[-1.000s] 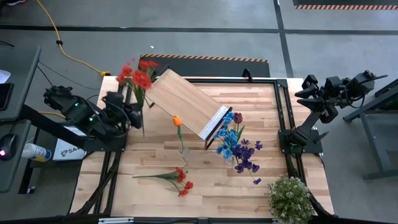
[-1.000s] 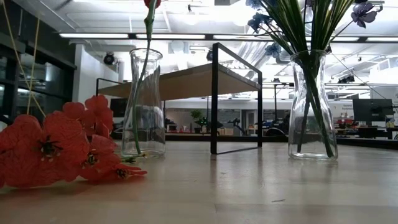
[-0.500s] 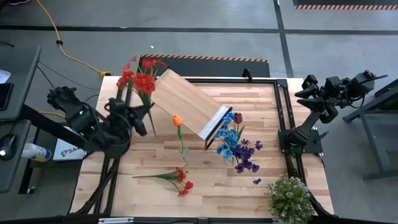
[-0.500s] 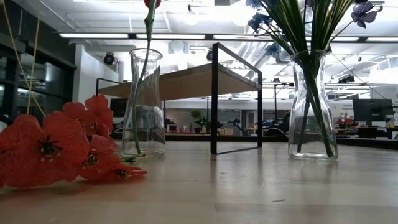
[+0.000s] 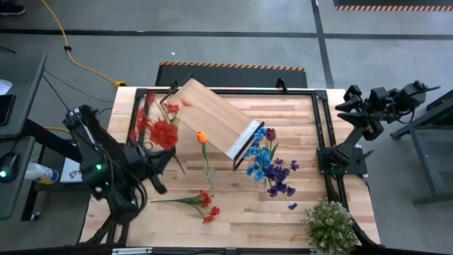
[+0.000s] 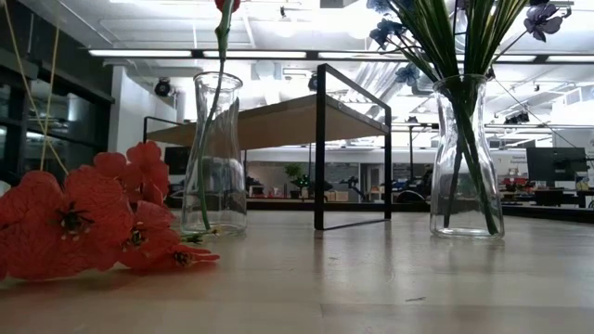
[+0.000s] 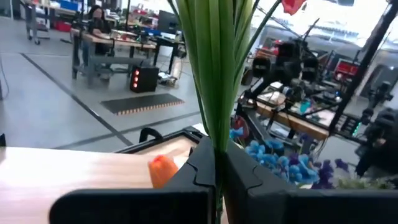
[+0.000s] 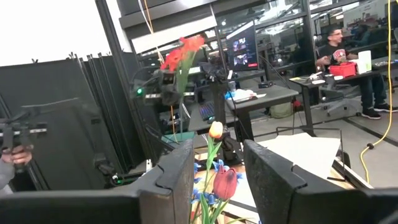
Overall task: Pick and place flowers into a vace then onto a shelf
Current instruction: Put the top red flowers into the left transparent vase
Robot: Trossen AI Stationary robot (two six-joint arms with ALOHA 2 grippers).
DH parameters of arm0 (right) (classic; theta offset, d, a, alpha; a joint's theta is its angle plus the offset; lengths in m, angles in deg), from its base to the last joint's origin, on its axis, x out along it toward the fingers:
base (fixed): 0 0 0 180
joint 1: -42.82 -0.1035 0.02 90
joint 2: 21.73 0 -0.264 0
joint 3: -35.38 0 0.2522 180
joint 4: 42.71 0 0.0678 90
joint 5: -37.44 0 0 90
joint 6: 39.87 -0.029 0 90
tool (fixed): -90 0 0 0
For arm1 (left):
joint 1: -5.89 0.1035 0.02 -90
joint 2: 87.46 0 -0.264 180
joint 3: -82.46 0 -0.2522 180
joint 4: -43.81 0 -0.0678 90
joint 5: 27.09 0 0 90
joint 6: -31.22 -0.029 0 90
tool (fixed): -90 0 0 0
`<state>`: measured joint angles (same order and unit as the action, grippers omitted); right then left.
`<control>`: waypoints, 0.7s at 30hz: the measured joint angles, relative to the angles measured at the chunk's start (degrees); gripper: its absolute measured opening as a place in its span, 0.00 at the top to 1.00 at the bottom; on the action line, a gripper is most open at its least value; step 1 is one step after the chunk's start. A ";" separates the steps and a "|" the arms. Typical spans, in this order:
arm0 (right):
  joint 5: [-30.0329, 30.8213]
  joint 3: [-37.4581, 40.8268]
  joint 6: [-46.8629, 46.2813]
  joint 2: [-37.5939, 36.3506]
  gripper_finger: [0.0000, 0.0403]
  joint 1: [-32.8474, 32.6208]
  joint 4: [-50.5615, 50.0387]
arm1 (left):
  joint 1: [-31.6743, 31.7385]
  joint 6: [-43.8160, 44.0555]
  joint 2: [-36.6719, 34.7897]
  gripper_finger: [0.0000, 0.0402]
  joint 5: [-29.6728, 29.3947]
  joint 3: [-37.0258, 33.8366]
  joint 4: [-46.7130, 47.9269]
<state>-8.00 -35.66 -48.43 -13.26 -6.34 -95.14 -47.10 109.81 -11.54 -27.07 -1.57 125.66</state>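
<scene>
While the left gripper (image 5: 161, 161) clamps a bunch of red flowers (image 5: 161, 127) by the stems at the left of the high view, the right gripper (image 5: 345, 106) waits at the upper right, off the table edge, fingers spread and holding nothing.

In the left wrist view the green stems (image 7: 214, 68) run up between the closed fingers (image 7: 202, 165). The shelf (image 5: 212, 117) lies diagonally at upper centre of the table (image 5: 304, 134). Just below it a vase (image 5: 208, 172) holds one orange flower (image 5: 202, 138); right of centre a second vase (image 6: 467, 158) holds blue and purple flowers (image 5: 272, 166). Another red bunch (image 5: 195, 202) lies flat at lower centre. A bushy pale plant (image 5: 329, 225) stands at the lower right corner.
</scene>
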 joint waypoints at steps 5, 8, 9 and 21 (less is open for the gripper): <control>0.02 0.00 0.00 0.00 0.68 0.01 0.03 | 2.56 1.13 4.54 0.90 -0.22 -0.05 -1.30; 0.02 0.00 -0.29 0.00 0.68 -0.01 0.03 | 5.18 2.81 6.91 0.90 -0.12 -0.05 -1.39; 0.02 0.00 -0.33 0.00 0.68 0.01 0.05 | 5.95 3.50 7.48 0.90 -0.07 -0.05 -1.57; -0.37 0.00 -0.40 0.00 0.68 0.01 0.08 | 9.84 9.80 13.13 0.90 -0.10 -0.05 -2.45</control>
<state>-8.38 -35.66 -48.83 -13.26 -6.33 -95.06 -37.26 119.61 1.59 -27.16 -1.61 123.21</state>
